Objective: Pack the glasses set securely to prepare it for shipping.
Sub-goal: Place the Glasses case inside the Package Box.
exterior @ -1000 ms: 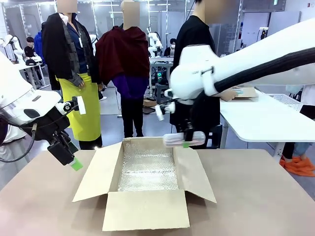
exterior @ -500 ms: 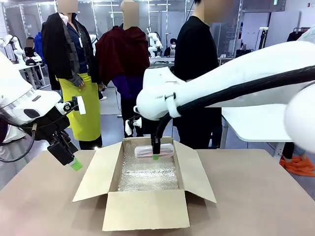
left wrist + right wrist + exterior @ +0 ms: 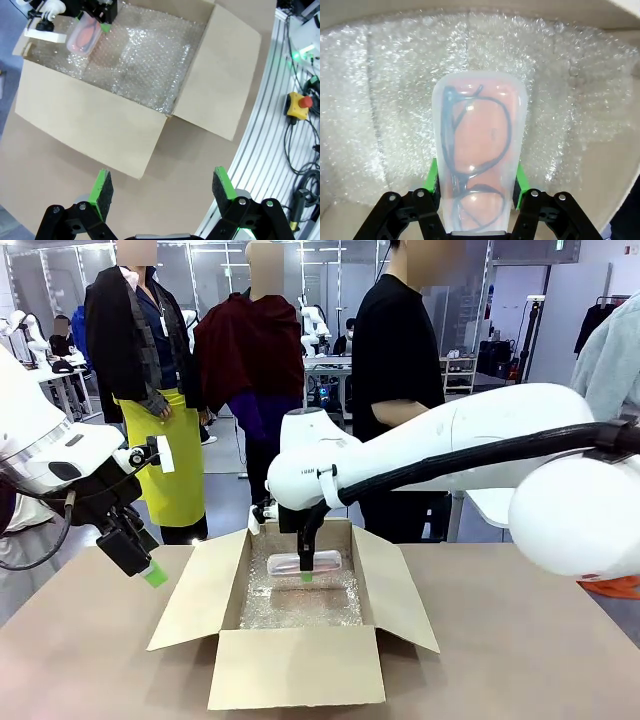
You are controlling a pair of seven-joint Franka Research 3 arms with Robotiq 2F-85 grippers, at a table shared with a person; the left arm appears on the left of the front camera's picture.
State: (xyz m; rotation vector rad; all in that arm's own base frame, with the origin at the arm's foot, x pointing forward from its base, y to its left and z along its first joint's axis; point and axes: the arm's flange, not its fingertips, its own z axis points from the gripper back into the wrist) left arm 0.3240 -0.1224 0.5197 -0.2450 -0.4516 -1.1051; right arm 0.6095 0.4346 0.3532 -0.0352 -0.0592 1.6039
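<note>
The right hand [image 3: 476, 176] is clamped across the 2 long edges of the pink glasses case [image 3: 480, 150], near the middle. It holds the case inside the far part of the cardboard box [image 3: 296, 668], just over the bubble wrap [image 3: 300, 608] lining; I cannot tell whether they touch. The case looks light, stiff-shelled and smooth, so probably slippery, and its eyeglasses [image 3: 452, 135] look fragile. A moderate pinch on the narrow sides suits it. The left hand [image 3: 162, 186] hangs left of the box, fingers apart, empty.
</note>
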